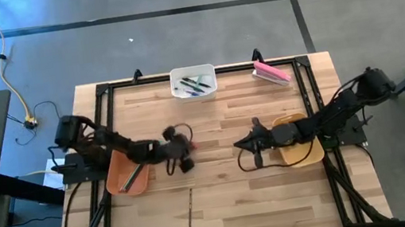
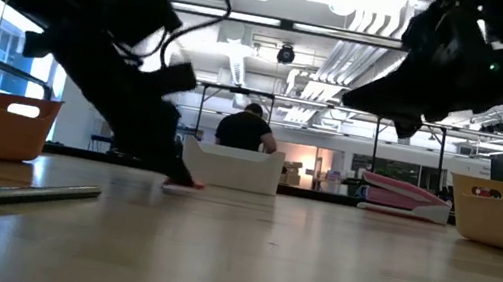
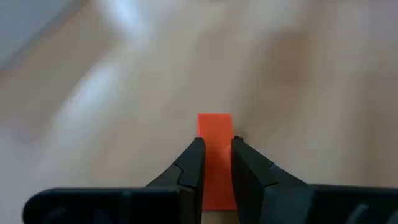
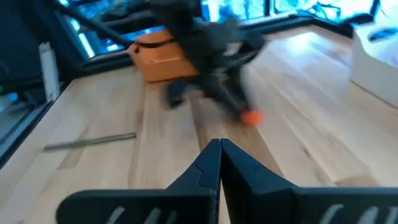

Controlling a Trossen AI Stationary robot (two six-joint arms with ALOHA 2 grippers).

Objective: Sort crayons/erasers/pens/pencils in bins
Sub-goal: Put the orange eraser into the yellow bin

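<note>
My left gripper [image 3: 216,142] is over the middle of the table [image 1: 185,147] and is shut on a short orange-red crayon [image 3: 214,124]. The crayon also shows as a red spot [image 1: 192,146] in the high view and close to the tabletop in the low view [image 2: 192,183]. My right gripper [image 4: 219,148] is shut and empty, a little right of it [image 1: 241,148]. The orange-brown bin [image 1: 127,173] holds pencils. The white bin [image 1: 194,81] holds pens. The mustard bin [image 1: 298,147] lies under my right arm. My left gripper pinches the crayon between its two fingers [image 3: 189,163], which lie on the crayon's two long sides [image 3: 215,158]. The crayon's free end [image 3: 214,119] sticks out past the fingertips. The fingers slant down from the table's left. Whether the crayon touches the wood, I cannot tell.
A thin dark stick [image 1: 190,210] lies alone on the wood nearer the front edge, also seen in the low view [image 2: 10,194]. A pink block [image 1: 271,72] sits at the far edge, right of the white bin. A person [image 2: 247,130] is in the room behind.
</note>
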